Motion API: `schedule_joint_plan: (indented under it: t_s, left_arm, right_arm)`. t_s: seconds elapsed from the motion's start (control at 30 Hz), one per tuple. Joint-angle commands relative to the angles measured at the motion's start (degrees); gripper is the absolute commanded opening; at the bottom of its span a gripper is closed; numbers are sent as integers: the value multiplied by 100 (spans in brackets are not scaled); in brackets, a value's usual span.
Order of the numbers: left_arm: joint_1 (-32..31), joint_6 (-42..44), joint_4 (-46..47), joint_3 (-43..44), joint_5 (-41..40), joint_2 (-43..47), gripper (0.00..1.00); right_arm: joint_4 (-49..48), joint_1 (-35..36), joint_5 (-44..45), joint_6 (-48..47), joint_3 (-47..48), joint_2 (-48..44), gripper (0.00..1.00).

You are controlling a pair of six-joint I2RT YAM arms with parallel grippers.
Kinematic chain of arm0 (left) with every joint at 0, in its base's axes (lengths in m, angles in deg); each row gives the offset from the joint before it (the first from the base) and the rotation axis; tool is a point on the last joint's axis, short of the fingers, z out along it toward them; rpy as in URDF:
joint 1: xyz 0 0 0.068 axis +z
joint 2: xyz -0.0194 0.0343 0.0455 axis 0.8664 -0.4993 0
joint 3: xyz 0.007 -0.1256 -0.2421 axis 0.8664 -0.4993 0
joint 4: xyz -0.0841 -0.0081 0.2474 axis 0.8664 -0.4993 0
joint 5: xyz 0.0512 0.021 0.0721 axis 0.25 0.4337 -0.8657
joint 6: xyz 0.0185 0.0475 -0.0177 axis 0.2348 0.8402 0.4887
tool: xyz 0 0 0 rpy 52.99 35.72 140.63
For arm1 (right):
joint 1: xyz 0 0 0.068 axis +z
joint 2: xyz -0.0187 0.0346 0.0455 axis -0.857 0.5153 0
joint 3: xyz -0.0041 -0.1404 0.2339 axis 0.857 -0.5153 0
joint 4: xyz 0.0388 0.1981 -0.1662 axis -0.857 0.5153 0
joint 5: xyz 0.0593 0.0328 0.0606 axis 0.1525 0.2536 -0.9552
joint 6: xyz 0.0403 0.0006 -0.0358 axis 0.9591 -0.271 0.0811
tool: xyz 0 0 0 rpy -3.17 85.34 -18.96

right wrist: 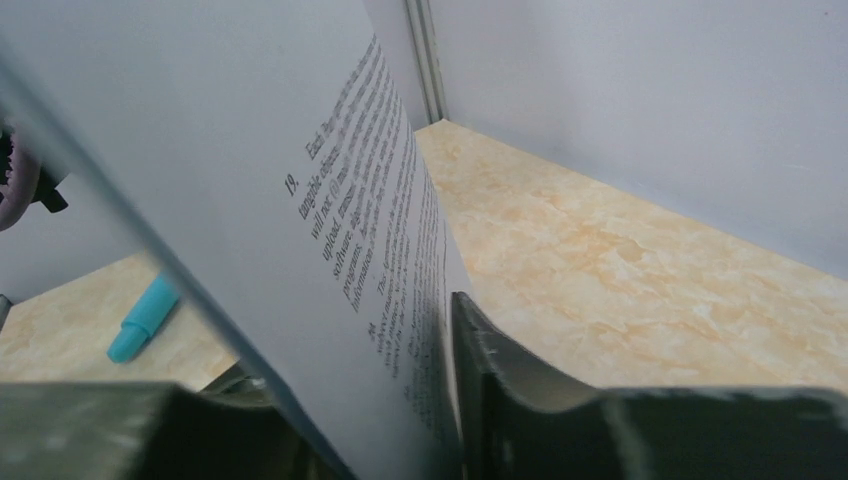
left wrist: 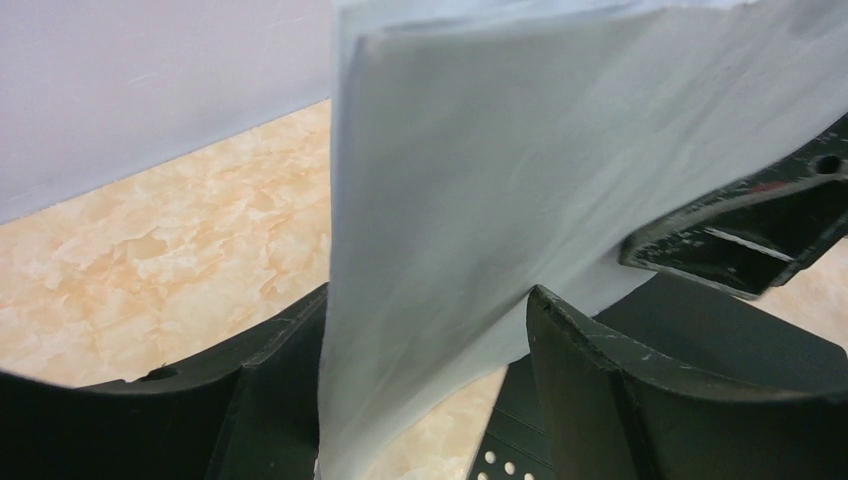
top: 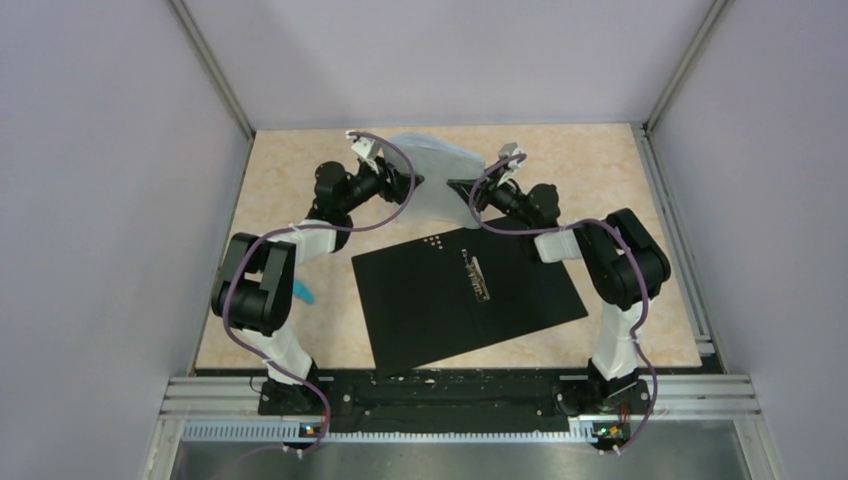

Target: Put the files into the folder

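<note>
Sheets of paper (top: 432, 172): white, lifted off the table and hanging curved between the two grippers, over the far middle of the table, beyond the folder's far edge.
Printed side: black text in lines, facing the right wrist camera (right wrist: 300, 200); plain pale side facing the left wrist camera (left wrist: 480, 200).
Left gripper (top: 412, 186): part open around the left edge of the sheets; in its own view (left wrist: 430, 390), paper running down between the two dark fingers (left wrist: 620, 400).
Right gripper (top: 463, 192): clamped on the right edge of the sheets; in its own view (right wrist: 400, 430), paper pinched against the right finger (right wrist: 540, 420). Also seen from the left wrist as a dark, scuffed jaw beside the paper (left wrist: 740, 230).
Folder (top: 465, 300): flat on the table between the two arms, turned slightly askew, matte black face up, small white dots near its far edge, metal clip near the middle. Not touching the sheets.
Marker (top: 303, 291): light blue, lying on the table just beside the left arm, left of the folder; also in the right wrist view (right wrist: 145, 318).
Table (top: 600, 170): beige marbled top, pale walls on three sides.
</note>
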Motion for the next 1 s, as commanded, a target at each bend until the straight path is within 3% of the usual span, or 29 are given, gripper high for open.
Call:
schedule_joint_plan:
  t_s: [0.0, 0.07, 0.23, 0.43, 0.73, 0.97]
  left_arm:
    - [20, 93, 43, 238, 196, 218, 70]
    - [40, 152, -43, 271, 189, 292, 70]
    - [212, 208, -289, 371, 178, 761, 72]
    - [646, 29, -670, 615, 803, 1730, 77]
    - [793, 66, -1742, 989, 1700, 3024, 79]
    - [787, -418, -1725, 991, 1983, 3854, 80]
  right_arm:
    - [-387, 62, -73, 29, 31, 91, 13]
    - [-336, 63, -92, 19, 87, 40, 0]
    - [205, 70, -352, -25, 331, -546, 0]
    - [1934, 70, -961, -383, 837, -1702, 0]
    - [4580, 133, -1644, -1014, 1736, -3215, 0]
    - [5564, 163, -1989, -1128, 2084, -4016, 0]
